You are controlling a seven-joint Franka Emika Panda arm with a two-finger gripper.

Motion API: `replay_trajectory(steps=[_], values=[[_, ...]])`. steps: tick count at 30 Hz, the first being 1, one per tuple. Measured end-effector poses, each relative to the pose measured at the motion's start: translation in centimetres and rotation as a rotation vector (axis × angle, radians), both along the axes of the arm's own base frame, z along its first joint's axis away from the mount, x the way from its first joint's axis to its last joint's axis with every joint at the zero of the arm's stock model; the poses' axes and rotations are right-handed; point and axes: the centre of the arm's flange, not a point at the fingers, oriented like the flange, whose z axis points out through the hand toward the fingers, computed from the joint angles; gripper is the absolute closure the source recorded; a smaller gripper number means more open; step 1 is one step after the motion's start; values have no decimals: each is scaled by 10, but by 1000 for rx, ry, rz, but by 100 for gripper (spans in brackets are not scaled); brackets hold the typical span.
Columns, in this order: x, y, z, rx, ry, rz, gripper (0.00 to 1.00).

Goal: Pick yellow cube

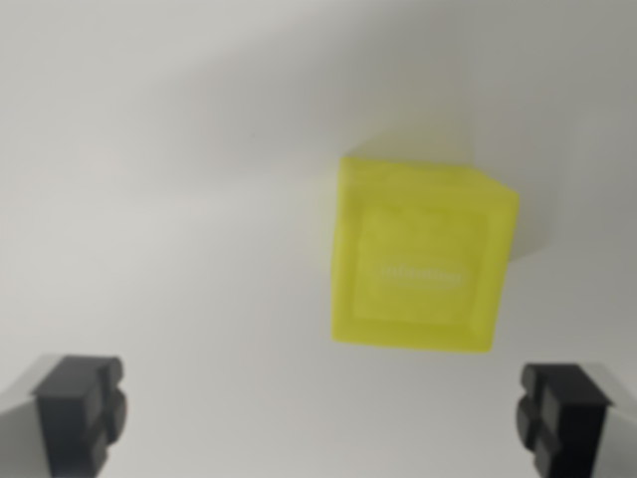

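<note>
Blurry yellow cube [422, 255] clear of open gripper [320, 418]; fingertips cropped.

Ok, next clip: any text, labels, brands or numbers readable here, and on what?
Cube: a faint pale line of raised lettering across the middle of its recessed face, too blurred to read.
Fingers: no markings seen.
Table: no text.
Nothing legible in this view.
</note>
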Motion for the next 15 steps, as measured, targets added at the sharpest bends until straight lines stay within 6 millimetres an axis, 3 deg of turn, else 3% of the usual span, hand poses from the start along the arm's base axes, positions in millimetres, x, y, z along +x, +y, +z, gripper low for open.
replay_trajectory(steps=[15], values=[[-4,-17,-25,0,-6,-46,0]])
